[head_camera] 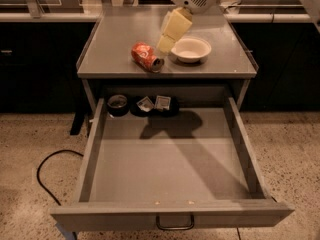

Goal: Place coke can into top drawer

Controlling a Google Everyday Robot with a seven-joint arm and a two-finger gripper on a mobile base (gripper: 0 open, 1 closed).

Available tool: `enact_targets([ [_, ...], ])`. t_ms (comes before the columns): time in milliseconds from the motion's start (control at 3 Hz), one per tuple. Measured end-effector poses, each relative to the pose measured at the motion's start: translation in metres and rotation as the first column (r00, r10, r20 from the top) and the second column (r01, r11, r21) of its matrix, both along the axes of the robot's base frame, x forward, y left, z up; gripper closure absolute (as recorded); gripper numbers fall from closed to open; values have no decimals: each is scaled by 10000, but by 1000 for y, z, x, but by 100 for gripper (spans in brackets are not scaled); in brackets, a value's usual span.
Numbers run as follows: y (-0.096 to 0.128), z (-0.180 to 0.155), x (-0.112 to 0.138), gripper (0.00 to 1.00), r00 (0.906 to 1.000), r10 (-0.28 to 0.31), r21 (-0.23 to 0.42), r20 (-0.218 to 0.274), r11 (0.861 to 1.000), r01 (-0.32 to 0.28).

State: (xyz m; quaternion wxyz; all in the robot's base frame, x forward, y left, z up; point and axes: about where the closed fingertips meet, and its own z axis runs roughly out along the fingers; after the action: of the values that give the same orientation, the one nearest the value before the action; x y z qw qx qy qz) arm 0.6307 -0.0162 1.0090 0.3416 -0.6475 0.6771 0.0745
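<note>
The coke can [147, 57] lies on its side on the grey cabinet top [110, 54], silver end toward the front right. The gripper [167, 43] hangs from the white arm just above and to the right of the can, between the can and a white bowl [190, 49]. It holds nothing that I can see. The top drawer [170, 159] is pulled fully out below the cabinet top, its floor bare in the middle and front, with a dark wire handle [174, 225] on its front panel.
A small dark round tin [118, 104] and a dark tray with small packets [154, 105] sit at the drawer's back. A black cable [45, 171] loops on the speckled floor at left. Dark counters stand behind the cabinet.
</note>
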Motion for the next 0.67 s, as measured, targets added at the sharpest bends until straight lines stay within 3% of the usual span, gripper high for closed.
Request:
enact_targets([
  [333, 27, -6, 20, 0, 9989, -142, 745, -452, 9971, 176],
  [667, 42, -17, 39, 0, 9936, -805, 1143, -788, 9894, 892],
])
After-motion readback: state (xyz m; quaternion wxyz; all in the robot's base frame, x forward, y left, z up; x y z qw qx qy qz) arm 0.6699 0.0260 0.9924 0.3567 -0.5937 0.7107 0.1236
